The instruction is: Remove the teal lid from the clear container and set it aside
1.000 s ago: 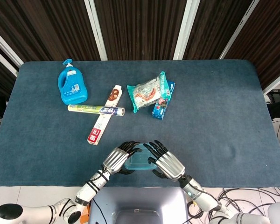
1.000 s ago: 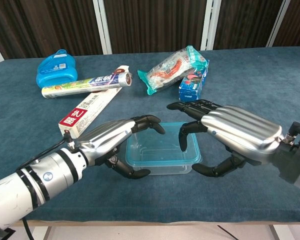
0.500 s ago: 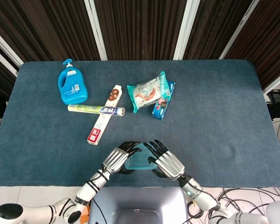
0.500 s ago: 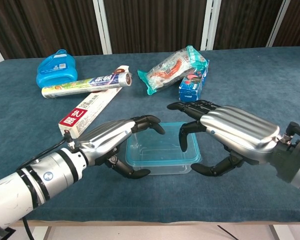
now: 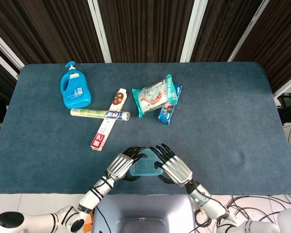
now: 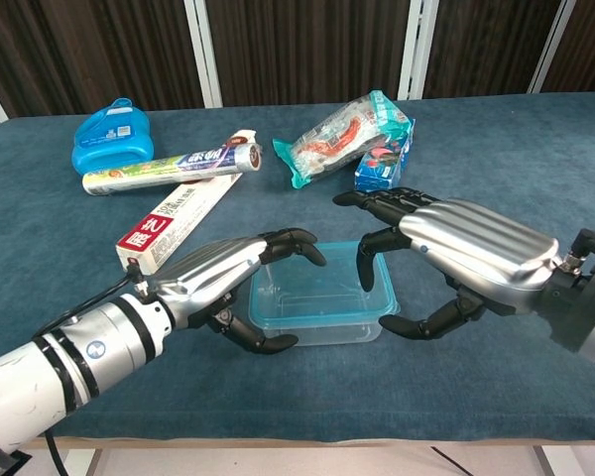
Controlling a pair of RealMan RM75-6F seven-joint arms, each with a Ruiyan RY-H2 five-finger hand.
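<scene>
Clear container (image 6: 317,305) with teal lid (image 6: 329,284) on, sitting on blue table (image 6: 496,169) at near edge, between the two hands; long axis running left to right, lid face up, flat. Left hand (image 6: 213,278) curled round container's left end, fingers (image 6: 296,241) arched over the lid corner, thumb low against the front wall; looks like gripping. Right hand (image 6: 466,253) at the right end, fingers (image 6: 377,248) hooked over the lid's right rim, thumb below by the front corner; contact with the lid likely, firm grip hard to confirm. Beyond the fingertips: red and white long box (image 6: 183,218) with large white characters on the red end, unreadable here; foil-type roll (image 6: 169,169) with small print, illegible; snack bag (image 6: 342,134); blue carton (image 6: 385,164); blue bottle (image 6: 111,131), label too small to read.
</scene>
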